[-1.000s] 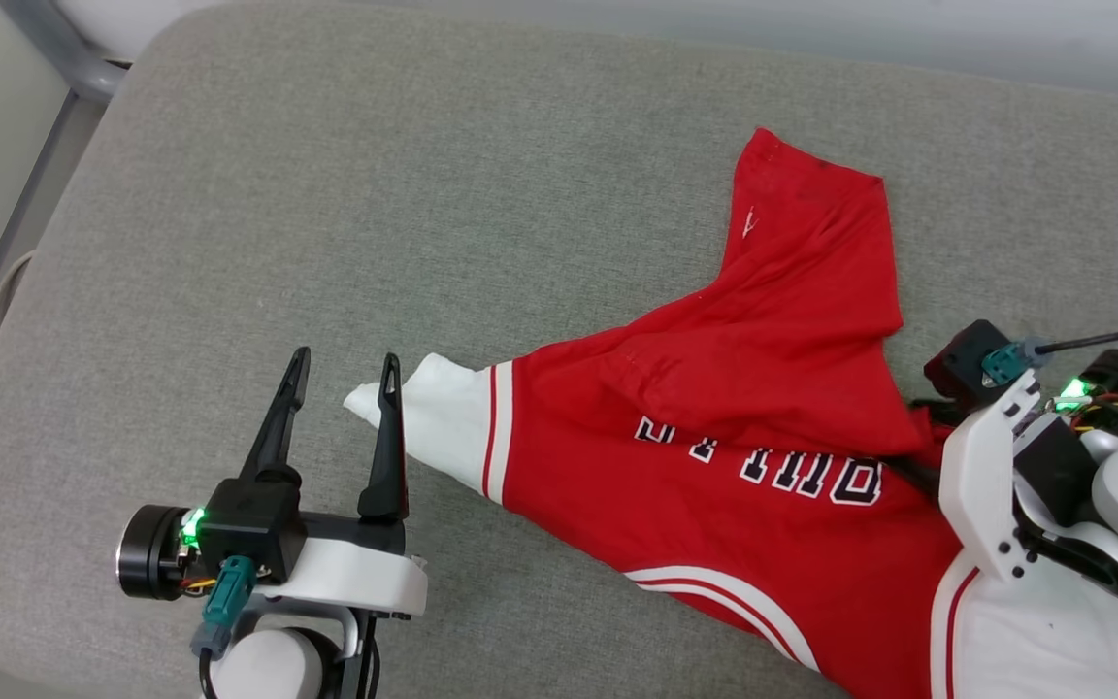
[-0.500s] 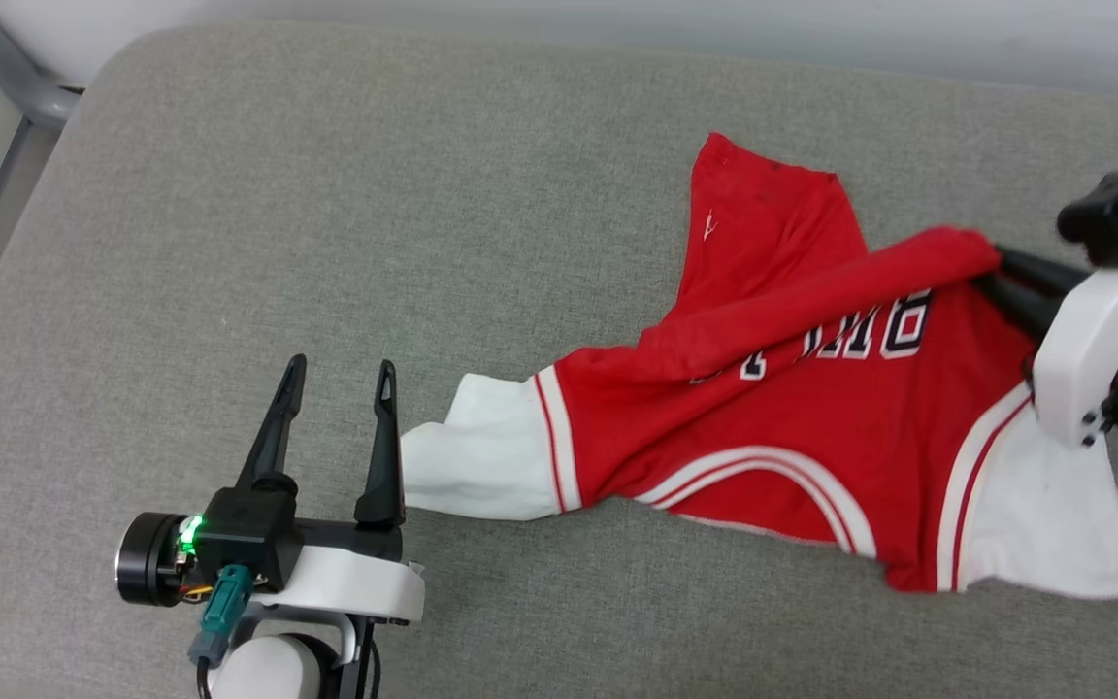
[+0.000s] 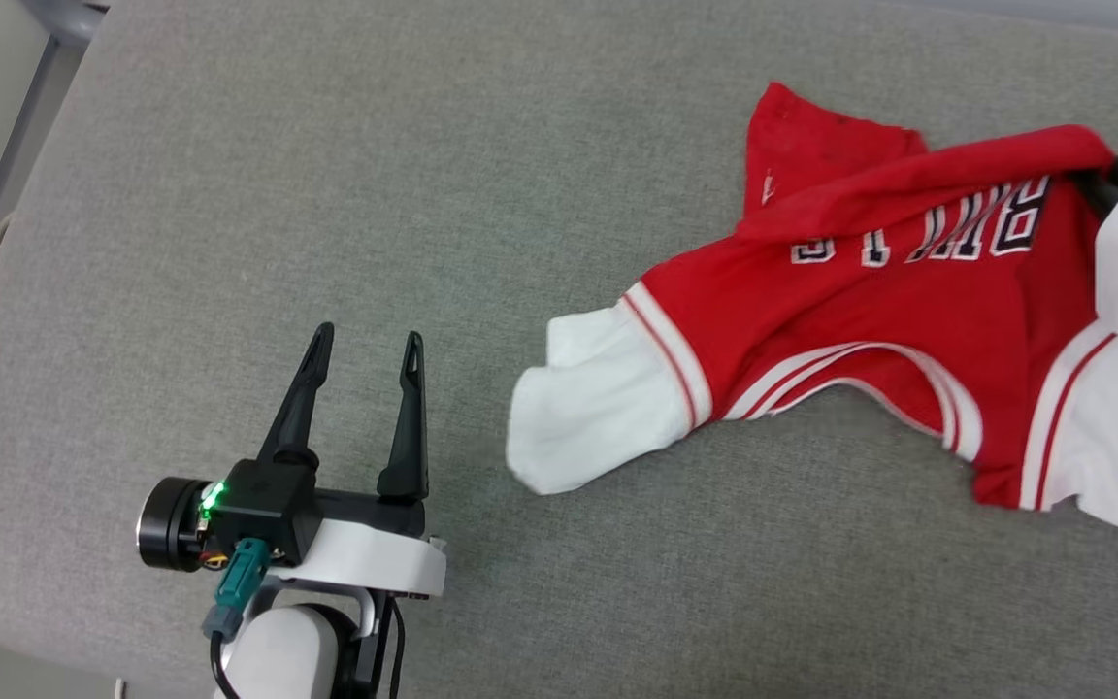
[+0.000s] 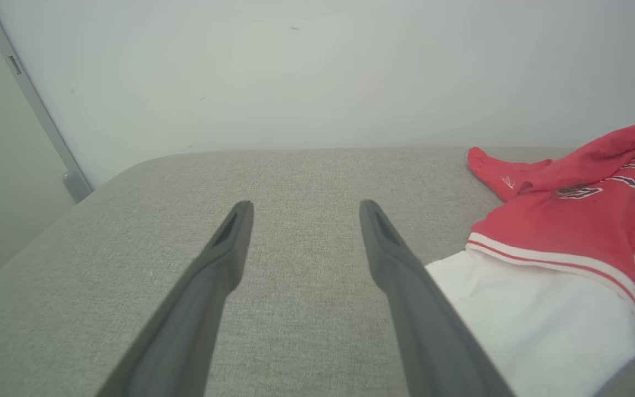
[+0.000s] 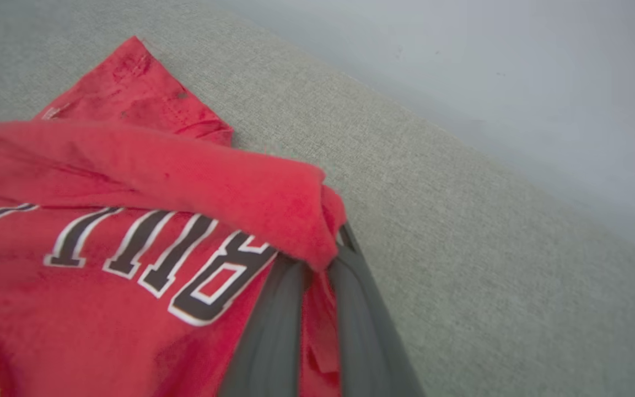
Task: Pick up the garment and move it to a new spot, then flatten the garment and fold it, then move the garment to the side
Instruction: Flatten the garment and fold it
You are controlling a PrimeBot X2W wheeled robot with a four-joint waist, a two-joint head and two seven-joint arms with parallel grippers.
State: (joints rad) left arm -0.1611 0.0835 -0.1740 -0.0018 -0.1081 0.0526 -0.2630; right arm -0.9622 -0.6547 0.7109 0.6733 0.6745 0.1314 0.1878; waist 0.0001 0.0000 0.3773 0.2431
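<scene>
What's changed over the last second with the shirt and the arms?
The right gripper closed its fingers on a red fold of the garment and pulled it rightward; the white sleeve slid clear of the left gripper. The left gripper stayed open.

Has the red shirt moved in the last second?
Yes. The shirt slid to the right, away from the table's left edge; its white sleeve now lies apart from the left gripper.

Left tool (image 4: 305, 204) spread open; garment (image 4: 560, 237) lies beside it on cushion (image 4: 306, 165).
</scene>
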